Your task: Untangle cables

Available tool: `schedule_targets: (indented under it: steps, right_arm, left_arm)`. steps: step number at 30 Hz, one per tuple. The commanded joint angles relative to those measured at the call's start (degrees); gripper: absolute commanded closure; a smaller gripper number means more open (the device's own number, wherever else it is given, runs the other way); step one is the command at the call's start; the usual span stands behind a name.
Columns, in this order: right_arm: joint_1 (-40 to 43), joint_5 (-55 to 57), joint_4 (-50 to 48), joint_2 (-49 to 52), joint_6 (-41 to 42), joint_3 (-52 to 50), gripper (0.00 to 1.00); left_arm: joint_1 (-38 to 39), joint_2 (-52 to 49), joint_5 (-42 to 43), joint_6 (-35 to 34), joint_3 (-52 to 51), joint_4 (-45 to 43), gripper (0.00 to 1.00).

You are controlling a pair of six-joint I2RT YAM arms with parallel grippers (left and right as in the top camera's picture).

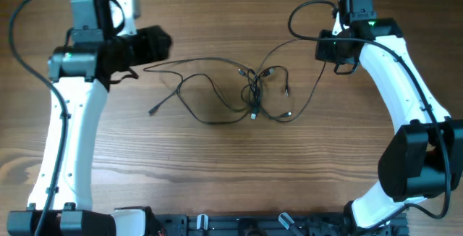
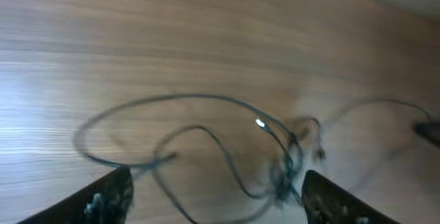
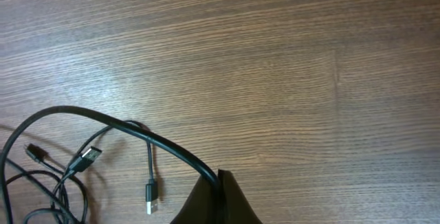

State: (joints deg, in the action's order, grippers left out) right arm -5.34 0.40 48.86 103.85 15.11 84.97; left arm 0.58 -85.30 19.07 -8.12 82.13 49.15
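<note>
The cables (image 1: pixel 253 91) are thin black wires in a loose tangle mid-table, with loops trailing left to a free end near my left gripper (image 1: pixel 152 56). In the left wrist view the fingers (image 2: pixel 110 196) stand wide apart and hold nothing, and the blurred cables (image 2: pixel 206 131) lie on the wood beyond them. My right gripper (image 1: pixel 322 48) is at the tangle's upper right. In the right wrist view its jaws (image 3: pixel 218 183) are shut on one black cable (image 3: pixel 137 131), which arcs away to the left. Loose plug ends (image 3: pixel 150 200) lie beside it.
The table (image 1: pixel 231 163) is bare wood around the tangle. Both arm bases and a black rail (image 1: pixel 217 225) line the front edge. A thick arm cable (image 1: pixel 22 40) loops at the far left, and another (image 1: pixel 304 11) loops near the right wrist.
</note>
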Motion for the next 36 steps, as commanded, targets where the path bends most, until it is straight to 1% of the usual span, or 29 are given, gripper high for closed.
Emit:
schedule_targets:
  steps: [1, 4, 5, 8, 9, 11, 15, 17, 19, 20, 21, 23, 28, 30, 33, 35, 36]
  right_arm:
    - [0.0, -1.6, -0.2, -1.3, -0.8, 0.9, 0.96]
    - [0.0, -4.6, -0.3, -1.3, -2.8, 0.9, 0.96]
    - [0.0, -7.3, -0.4, -1.3, -5.7, 0.9, 0.96]
    - [0.0, -13.6, -0.9, -1.3, -11.1, 0.9, 0.96]
    - [0.0, -15.4, -1.0, -1.3, -13.0, 0.9, 0.96]
    - [0.0, -17.3, -1.0, -1.3, -15.1, 0.9, 0.96]
    - [0.0, -17.0, -1.0, -1.3, -15.1, 0.9, 0.96]
    - [0.1, -16.6, -1.0, -1.3, -15.2, 0.9, 0.96]
    - [0.6, -14.4, -1.0, -1.3, -14.7, 0.9, 0.96]
    - [0.9, -14.1, -1.0, -1.3, -14.1, 0.9, 0.96]
    - [1.2, -11.8, -1.0, -1.3, -11.6, 0.9, 0.96]
    - [1.2, -7.5, -1.0, -1.3, -9.7, 0.9, 0.96]
    - [1.2, -1.8, 0.5, -1.3, -5.5, 0.9, 0.96]
    - [1.2, -1.5, 0.9, -1.3, -5.9, 0.9, 0.96]
    - [1.2, 0.2, 1.4, -1.3, -5.8, 0.9, 0.96]
    - [1.2, 0.2, 1.4, -1.3, -5.7, 0.9, 0.96]
    - [1.2, 0.2, 1.4, -1.3, -5.7, 0.9, 0.96]
  left_arm:
    - [6.0, -2.3, 4.5, 0.1, -0.2, 0.9, 0.16]
    - [11.6, -6.8, 4.5, 0.1, -0.5, -0.5, 0.16]
    - [14.4, -9.7, 4.5, 0.2, -0.5, -2.4, 0.19]
    - [18.0, -14.7, 4.5, 0.1, -0.5, -6.9, 0.32]
    - [18.8, -16.5, 4.6, 0.1, -0.5, -8.2, 0.35]
    - [19.7, -19.7, 6.7, 0.1, -0.5, -9.8, 0.36]
    - [20.6, -24.3, 8.4, 0.2, -0.5, -10.4, 0.41]
    - [20.6, -24.8, 8.4, 0.2, -0.5, -11.6, 0.43]
    - [20.6, -24.8, 8.4, 0.1, -0.5, -12.8, 0.47]
    - [20.6, -25.0, 8.6, 0.1, -0.5, -13.0, 0.49]
    - [20.7, -25.1, 8.8, 0.1, -0.5, -13.0, 0.50]
    - [21.6, -25.7, 8.8, 0.1, -0.5, -13.3, 0.52]
    - [24.7, -28.2, 9.0, -0.6, -0.5, -17.3, 0.53]
    - [25.2, -29.2, 9.0, -1.4, -0.5, -18.1, 0.55]
    - [25.5, -31.2, 5.9, -3.1, -0.5, -18.5, 0.63]
    - [25.5, -31.6, 3.4, -3.6, -0.5, -18.6, 0.64]
    - [25.5, -31.7, 0.8, -4.6, -0.5, -18.6, 0.64]
